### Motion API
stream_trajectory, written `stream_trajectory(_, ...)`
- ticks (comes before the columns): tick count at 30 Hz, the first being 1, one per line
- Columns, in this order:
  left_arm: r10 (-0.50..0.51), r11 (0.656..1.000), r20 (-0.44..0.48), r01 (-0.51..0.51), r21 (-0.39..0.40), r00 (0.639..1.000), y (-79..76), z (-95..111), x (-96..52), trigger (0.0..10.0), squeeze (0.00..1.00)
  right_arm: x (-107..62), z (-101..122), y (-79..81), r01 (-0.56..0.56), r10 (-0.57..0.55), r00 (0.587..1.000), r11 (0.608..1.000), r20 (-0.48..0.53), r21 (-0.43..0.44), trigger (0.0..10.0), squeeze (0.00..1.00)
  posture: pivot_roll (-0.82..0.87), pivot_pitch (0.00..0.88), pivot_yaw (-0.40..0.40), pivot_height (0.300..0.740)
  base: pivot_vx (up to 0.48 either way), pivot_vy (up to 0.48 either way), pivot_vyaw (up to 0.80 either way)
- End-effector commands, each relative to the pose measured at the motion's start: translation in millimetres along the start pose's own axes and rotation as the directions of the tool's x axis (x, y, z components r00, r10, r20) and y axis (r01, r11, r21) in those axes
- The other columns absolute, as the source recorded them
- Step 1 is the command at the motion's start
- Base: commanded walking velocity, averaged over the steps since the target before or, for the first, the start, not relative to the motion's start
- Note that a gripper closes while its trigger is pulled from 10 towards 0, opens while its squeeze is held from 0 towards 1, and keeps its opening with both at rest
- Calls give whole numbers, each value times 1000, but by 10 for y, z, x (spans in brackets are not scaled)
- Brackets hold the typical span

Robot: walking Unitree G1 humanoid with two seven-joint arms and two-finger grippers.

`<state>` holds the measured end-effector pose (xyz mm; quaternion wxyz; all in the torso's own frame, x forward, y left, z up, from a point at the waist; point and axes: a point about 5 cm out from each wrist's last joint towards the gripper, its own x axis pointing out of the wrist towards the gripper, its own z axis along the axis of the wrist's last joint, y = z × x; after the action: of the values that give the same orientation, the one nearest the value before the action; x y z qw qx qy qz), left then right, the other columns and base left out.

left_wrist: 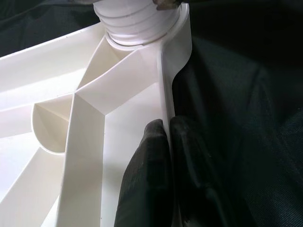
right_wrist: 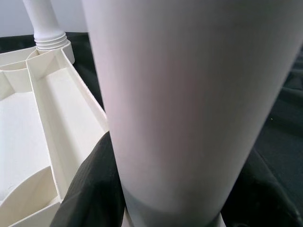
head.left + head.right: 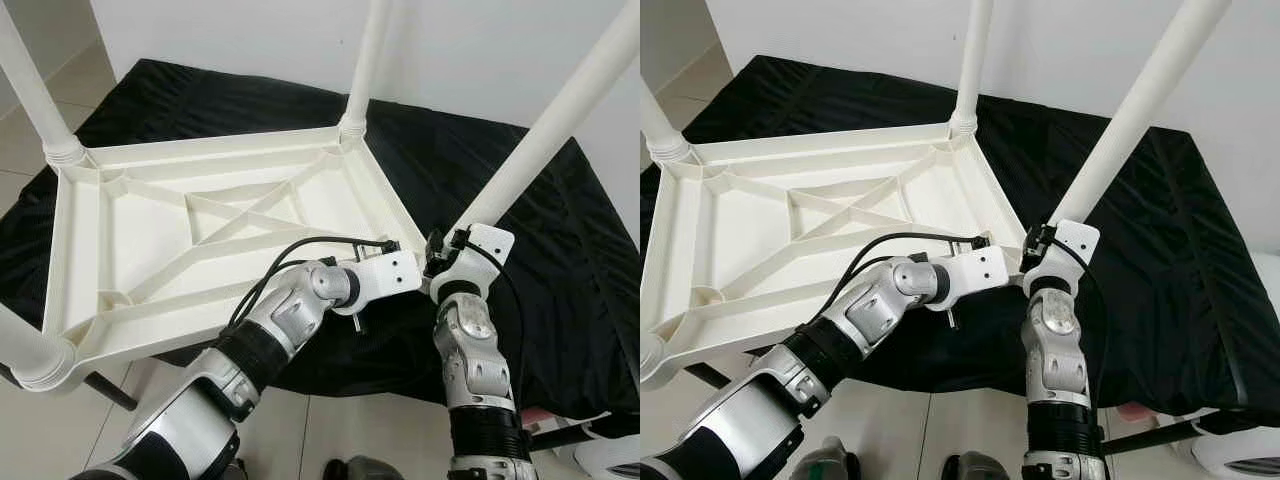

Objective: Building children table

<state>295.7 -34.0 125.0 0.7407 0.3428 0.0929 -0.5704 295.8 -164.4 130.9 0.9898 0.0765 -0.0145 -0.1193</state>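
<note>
Pinching the tabletop (image 3: 215,215) rim, left gripper (image 1: 166,156) steadies while right gripper (image 2: 102,189) (fingers clamping near-right leg (image 3: 545,125)) risks cross-threading if leg tilts w/ the turn

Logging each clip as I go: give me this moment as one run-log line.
stage: leg fitting | left gripper: fingers pinching tabletop rim | right gripper: at base of near-right leg | tabletop upside down on black cloth

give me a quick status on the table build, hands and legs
Left hand pinching tabletop side rim. Right hand gripping near-right leg at its base. Four legs upright in corners. Black cloth underneath, nothing blocking.
</note>
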Motion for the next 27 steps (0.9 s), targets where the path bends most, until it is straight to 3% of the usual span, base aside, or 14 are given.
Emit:
stream_trajectory(1, -128, 992, -42, 128, -3, 991, -246, -43, 129, 10000, 0, 0, 156, 200, -70, 68, 996, 997, 59, 41, 10000, 341, -20, 38, -73, 740, 0, 0, 0)
stream_trajectory(2, -128, 992, -42, 128, -3, 991, -245, -42, 130, 10000, 0, 0, 159, 203, -80, 78, 995, 996, 60, 48, 10000, 1000, -22, 38, -73, 740, 0, 0, 0)
stream_trajectory(13, -127, 992, -38, 127, -6, 991, -247, -32, 132, 10000, 0, -4, 101, 141, -148, 147, 989, 988, 28, 40, 10000, 1000, -24, 41, -74, 740, 0, 0, 0)
stream_trajectory(19, -127, 992, -38, 127, -9, 991, -253, -34, 128, 10000, 0, -13, 102, -34, -186, 187, 981, 982, 46, -20, 10000, 1000, -23, 44, -75, 740, 0, 0, 0)
stream_trajectory(20, -126, 992, -39, 126, -10, 991, -251, -37, 126, 10000, 0, -17, 96, -68, -220, 221, 974, 975, 47, -32, 10000, 0, -23, 44, -74, 740, 0, 0, 0)
stream_trajectory(25, -126, 992, -40, 125, -11, 991, -244, -43, 124, 10000, 0, -8, 101, -199, -361, 363, 931, 932, 50, -42, 10000, 0, -23, 41, -72, 740, 0, 0, 0)
stream_trajectory(27, -126, 992, -40, 125, -11, 991, -244, -43, 124, 10000, 0, -8, 101, -199, -361, 363, 931, 932, 50, -42, 10000, 0, -23, 41, -72, 740, 0, 0, 0)
